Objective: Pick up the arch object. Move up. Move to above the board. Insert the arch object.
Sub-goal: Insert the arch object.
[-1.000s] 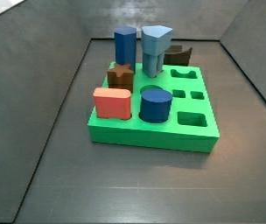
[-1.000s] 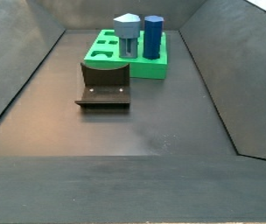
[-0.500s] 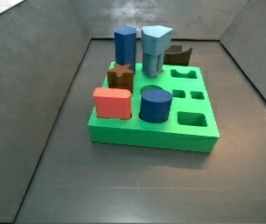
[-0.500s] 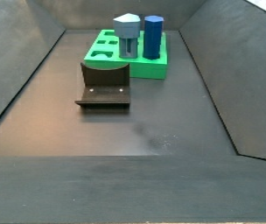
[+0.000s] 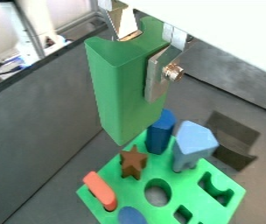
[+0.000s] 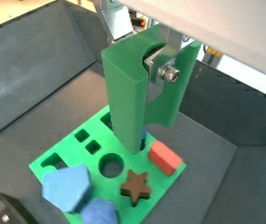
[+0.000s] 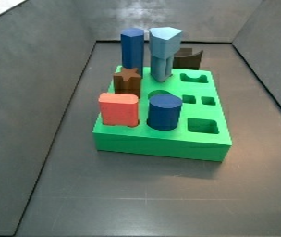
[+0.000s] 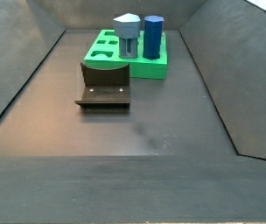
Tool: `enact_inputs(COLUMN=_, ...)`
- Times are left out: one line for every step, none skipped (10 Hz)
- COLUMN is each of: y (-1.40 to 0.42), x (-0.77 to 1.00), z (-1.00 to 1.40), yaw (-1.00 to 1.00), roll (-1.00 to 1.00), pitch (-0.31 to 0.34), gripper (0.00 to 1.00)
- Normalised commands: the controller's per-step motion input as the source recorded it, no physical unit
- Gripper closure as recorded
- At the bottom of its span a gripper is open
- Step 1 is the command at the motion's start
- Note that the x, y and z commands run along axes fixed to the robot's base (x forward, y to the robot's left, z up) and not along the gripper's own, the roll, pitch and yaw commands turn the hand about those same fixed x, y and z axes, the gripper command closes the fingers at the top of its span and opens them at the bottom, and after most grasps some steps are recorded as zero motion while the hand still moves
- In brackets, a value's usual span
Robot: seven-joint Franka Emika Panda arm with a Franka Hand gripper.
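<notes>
In both wrist views my gripper (image 5: 142, 51) (image 6: 142, 54) is shut on the arch object (image 5: 122, 87) (image 6: 129, 92). It is a tall green block with a curved notch at its top end, and one finger (image 5: 159, 74) sits in that notch. The block hangs upright, high above the bright green board (image 5: 123, 186) (image 6: 83, 157). The board also shows in both side views (image 7: 155, 143) (image 8: 147, 68), lying on the dark floor with several open cut-out holes. Neither side view shows the gripper or the arch object.
Pieces stand in the board: a blue hexagonal peg (image 7: 132, 46), a light blue pentagon peg (image 7: 164, 51), a brown star (image 7: 128, 79), a red block (image 7: 118, 108) and a blue cylinder (image 7: 164, 111). A dark brown fixture sits behind the board. Grey walls enclose the floor.
</notes>
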Motion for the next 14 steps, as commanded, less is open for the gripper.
enact_inputs(y=0.23, x=0.76, z=-0.07, yaw=-0.52, roll=0.00, pitch=-0.027, gripper=1.00)
enact_inputs(y=0.26, x=0.65, z=-0.04, yaw=-0.62, roll=0.00, pitch=-0.034, gripper=1.00)
enact_inputs(y=0.26, x=0.66, z=-0.01, yaw=-0.61, roll=0.00, pitch=-0.033, gripper=1.00)
enact_inputs(y=0.26, x=0.62, z=-0.05, yaw=-0.65, roll=0.00, pitch=-0.031, gripper=1.00)
enact_inputs(y=0.21, x=0.49, z=-0.11, yaw=-0.76, roll=0.04, pitch=-0.011, gripper=1.00)
enact_inputs(y=0.13, x=0.29, z=-0.13, yaw=-0.90, roll=0.04, pitch=-0.031, gripper=1.00)
enact_inputs(y=0.11, x=0.25, z=-0.11, yaw=-0.94, roll=0.02, pitch=-0.044, gripper=1.00)
enact_inputs(y=0.12, x=0.27, z=-0.09, yaw=-0.93, roll=0.01, pitch=-0.056, gripper=1.00)
enact_inputs(y=0.13, x=0.35, z=-0.04, yaw=-0.86, roll=0.00, pitch=-0.041, gripper=1.00)
enact_inputs(y=0.11, x=0.52, z=-0.01, yaw=-0.69, roll=0.00, pitch=-0.016, gripper=1.00)
enact_inputs(y=0.08, x=0.59, z=-0.01, yaw=-0.61, roll=0.00, pitch=0.000, gripper=1.00)
enact_inputs(y=0.09, x=0.54, z=0.00, yaw=-0.66, roll=0.00, pitch=0.000, gripper=1.00)
enact_inputs(y=0.11, x=0.41, z=0.00, yaw=-0.77, roll=0.00, pitch=-0.003, gripper=1.00)
enact_inputs(y=0.13, x=0.29, z=-0.01, yaw=-0.86, roll=0.00, pitch=-0.009, gripper=1.00)
